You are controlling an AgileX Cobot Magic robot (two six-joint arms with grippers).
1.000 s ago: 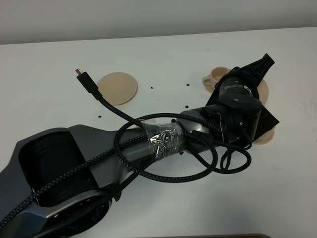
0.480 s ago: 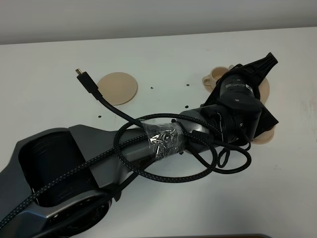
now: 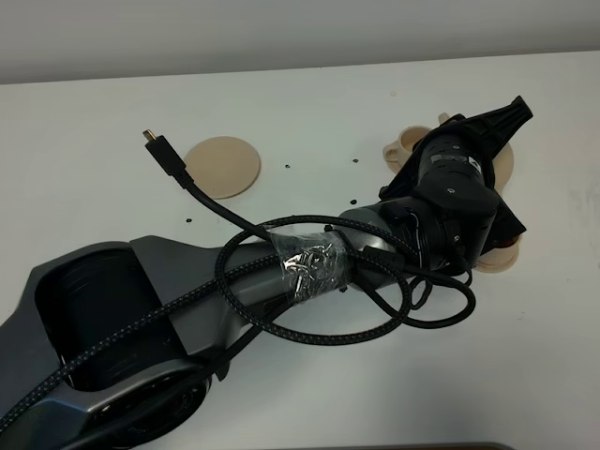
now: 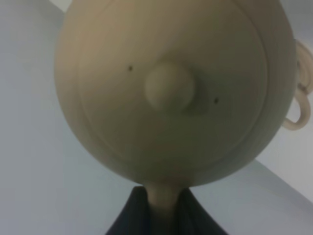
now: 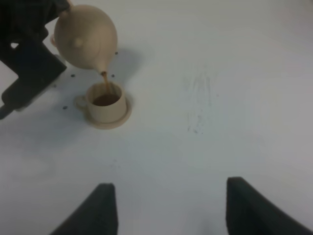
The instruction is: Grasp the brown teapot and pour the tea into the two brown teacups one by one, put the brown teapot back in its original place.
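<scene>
Tan teapot (image 5: 85,36), tilted above a teacup (image 5: 104,105) on the white worktop (image 5: 220,98), pours brown tea (image 5: 105,99); left claw (image 4: 164,203) clamped on its handle, right claw (image 5: 171,210) spread apart, empty.

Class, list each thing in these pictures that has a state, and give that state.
brown teapot, tilted, pouring.
teacup, upright, partly filled.
large saucer, nothing on it.
left gripper, shut on the brown teapot.
right gripper, open, holding nothing.
</scene>
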